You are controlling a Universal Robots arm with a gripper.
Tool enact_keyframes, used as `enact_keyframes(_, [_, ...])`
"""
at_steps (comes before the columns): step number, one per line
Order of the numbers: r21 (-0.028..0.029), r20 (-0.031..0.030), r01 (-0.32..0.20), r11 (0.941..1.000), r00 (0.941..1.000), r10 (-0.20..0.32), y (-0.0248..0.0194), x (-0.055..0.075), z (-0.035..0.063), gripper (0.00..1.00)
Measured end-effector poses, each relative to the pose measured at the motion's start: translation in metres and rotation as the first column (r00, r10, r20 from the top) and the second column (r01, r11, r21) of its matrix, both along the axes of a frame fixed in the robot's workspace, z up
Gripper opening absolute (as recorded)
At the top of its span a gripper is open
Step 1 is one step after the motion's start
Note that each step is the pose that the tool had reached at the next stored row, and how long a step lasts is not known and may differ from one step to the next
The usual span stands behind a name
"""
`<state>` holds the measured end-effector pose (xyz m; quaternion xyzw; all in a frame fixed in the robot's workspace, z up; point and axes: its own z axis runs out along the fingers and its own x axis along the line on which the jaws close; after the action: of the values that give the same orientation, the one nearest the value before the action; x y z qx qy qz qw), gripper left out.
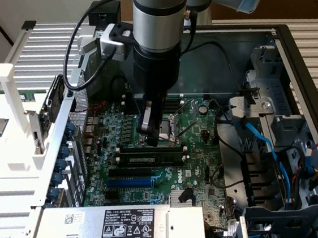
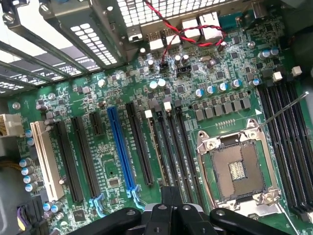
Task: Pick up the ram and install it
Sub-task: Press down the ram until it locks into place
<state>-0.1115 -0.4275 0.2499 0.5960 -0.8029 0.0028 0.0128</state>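
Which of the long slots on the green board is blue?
The blue slot stands among the long expansion slots on the motherboard. Its neighbours are black, and one near the board's edge is white.

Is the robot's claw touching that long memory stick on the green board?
Cannot tell. In the exterior view the gripper ends at the upper edge of the ram; neither contact nor gap shows plainly.

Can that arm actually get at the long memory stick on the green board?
Probably yes. The gripper hangs just above the ram, the case is open, and nothing lies between them; the blue cable sits well aside.
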Motion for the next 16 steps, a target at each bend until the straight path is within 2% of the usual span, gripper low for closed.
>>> enact_keyframes(4, [0.0000, 0.0001, 0.063, 0.9980, 0.9980, -0.063, 0.0000, 0.0000, 0.0000, 0.10])
enact_keyframes(8, [0.0000, 0.0000, 0.126, 0.9921, 0.9921, -0.126, 0.0000, 0.0000, 0.0000, 0.10])
enact_keyframes(12, [0.0000, 0.0000, 0.187, 0.9824, 0.9824, -0.187, 0.0000, 0.0000, 0.0000, 0.10])
enact_keyframes(16, [0.0001, 0.0001, 0.248, 0.9689, 0.9689, -0.248, 0.0000, 0.0000, 0.0000, 0.10])
